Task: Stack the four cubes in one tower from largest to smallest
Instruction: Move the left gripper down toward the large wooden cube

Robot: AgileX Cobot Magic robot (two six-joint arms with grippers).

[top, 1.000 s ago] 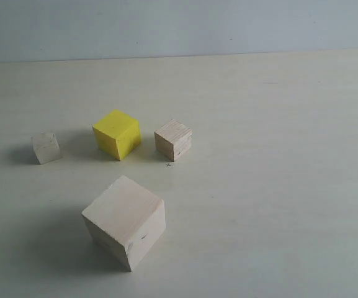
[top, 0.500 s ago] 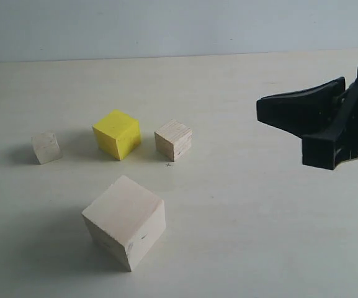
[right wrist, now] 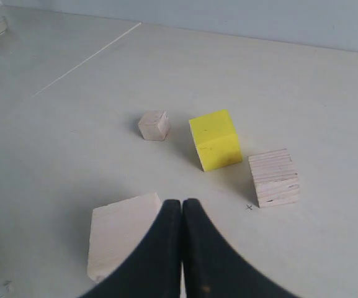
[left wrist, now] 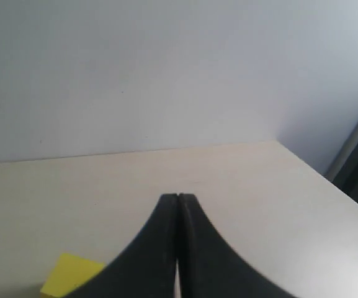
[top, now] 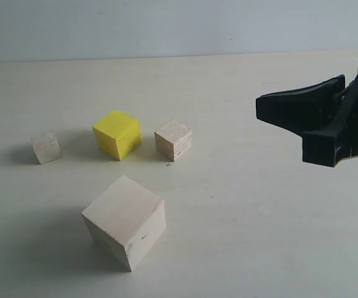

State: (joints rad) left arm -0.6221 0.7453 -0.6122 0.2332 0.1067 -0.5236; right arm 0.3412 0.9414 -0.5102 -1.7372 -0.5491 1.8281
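Ahead of your right claw, well apart from its tips, the four cubes sit separate on the counter. The large pale cube comes first, with the yellow cube, grained cube and tiny whitish cube in a row beyond. Nothing is stacked, so you are at the approach. Both the right claw and the left claw are pressed together and empty. Next, spread one and square it to the yellow cube's faces. None of the cubes has a long axis; each rests flat, with a corner turned towards the exterior camera.
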